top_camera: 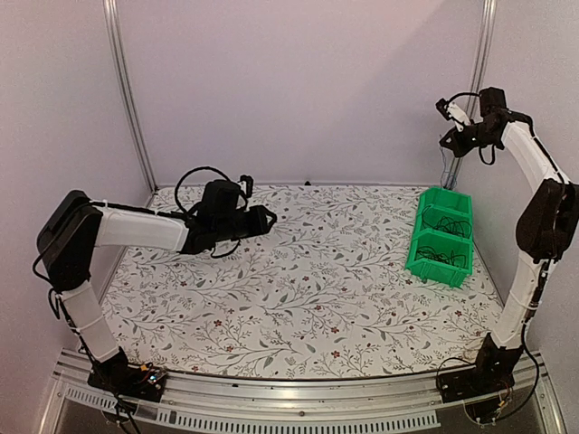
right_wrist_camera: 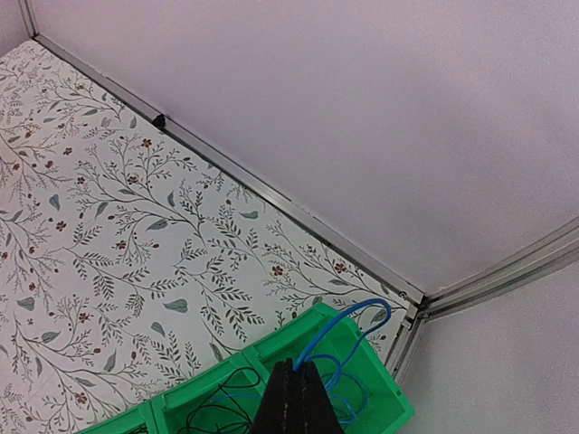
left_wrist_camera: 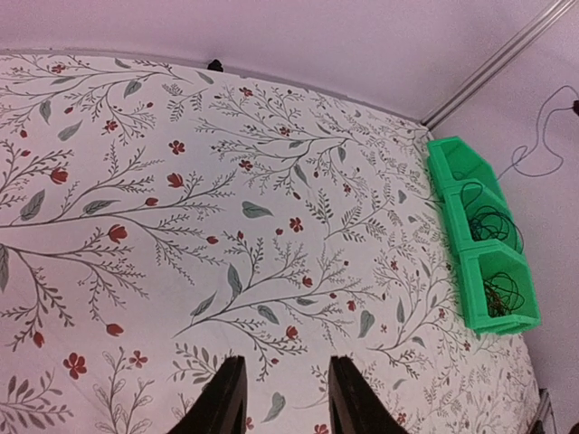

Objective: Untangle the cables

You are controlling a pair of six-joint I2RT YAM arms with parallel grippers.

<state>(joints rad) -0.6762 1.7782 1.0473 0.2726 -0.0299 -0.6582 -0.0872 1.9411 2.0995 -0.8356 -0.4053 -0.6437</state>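
My right gripper [right_wrist_camera: 298, 391] is shut on the bright blue cable [right_wrist_camera: 365, 316], which arches up from the closed fingers and falls in loops into the far green bin [right_wrist_camera: 384, 409]. In the top view the right gripper [top_camera: 447, 136] is raised high above the bins, and the thin cable [top_camera: 447, 165] hangs down from it. Black cables [right_wrist_camera: 217, 405] lie coiled in the neighbouring bin; they also show in the left wrist view [left_wrist_camera: 493, 226]. My left gripper [left_wrist_camera: 282, 398] [top_camera: 268, 219] is open and empty, above the bare floral tabletop, far left of the bins.
The green bins [top_camera: 443, 237] stand in a row at the back right of the floral table [top_camera: 298, 298]. Metal frame posts [top_camera: 127, 90] rise at the back corners. White walls close in the back and sides.
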